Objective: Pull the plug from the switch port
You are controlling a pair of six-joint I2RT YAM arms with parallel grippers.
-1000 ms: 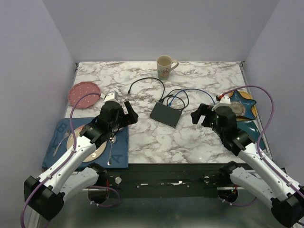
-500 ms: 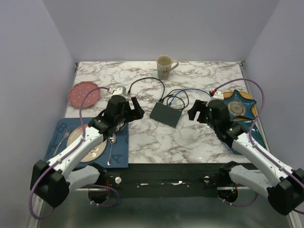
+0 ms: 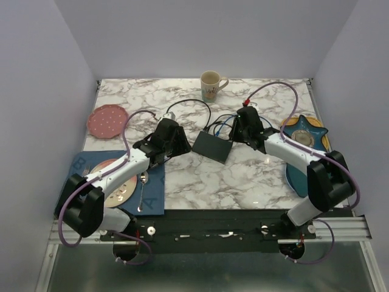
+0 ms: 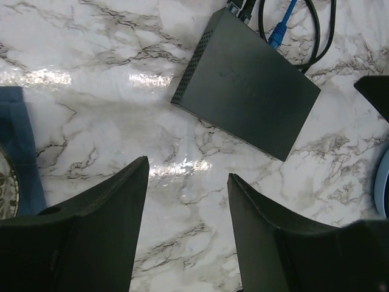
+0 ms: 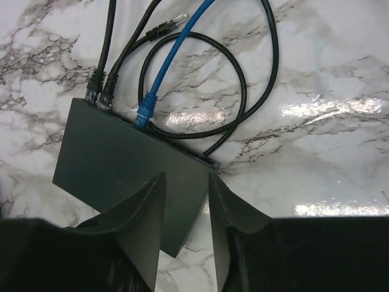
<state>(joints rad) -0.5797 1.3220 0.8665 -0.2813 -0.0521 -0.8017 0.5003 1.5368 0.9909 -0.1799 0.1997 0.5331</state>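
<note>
The dark grey switch [image 3: 213, 146] lies mid-table, with its cabled side facing the back. In the right wrist view a blue plug [image 5: 144, 112] and two black plugs [image 5: 102, 88] sit in the switch's [image 5: 121, 164] ports, and their cables loop over the marble. My right gripper [image 5: 185, 175] hovers over the switch's right corner, its jaws narrowly apart with nothing between them. My left gripper [image 4: 188, 176] is open over bare marble just left of the switch [image 4: 246, 82]. From above, the left gripper [image 3: 180, 145] and the right gripper [image 3: 238, 135] flank the switch.
A mug [image 3: 210, 85] stands at the back centre and a pink plate [image 3: 108, 120] at the left. A blue placemat [image 3: 152, 194] with a plate and cutlery lies near the left front. A blue star-shaped dish [image 3: 307, 137] sits at the right. A loose cable end [image 5: 167, 25] lies behind the switch.
Both arms have reached forward and inward until they flank the switch. Both pairs of jaws have narrowed, the right more than the left.
</note>
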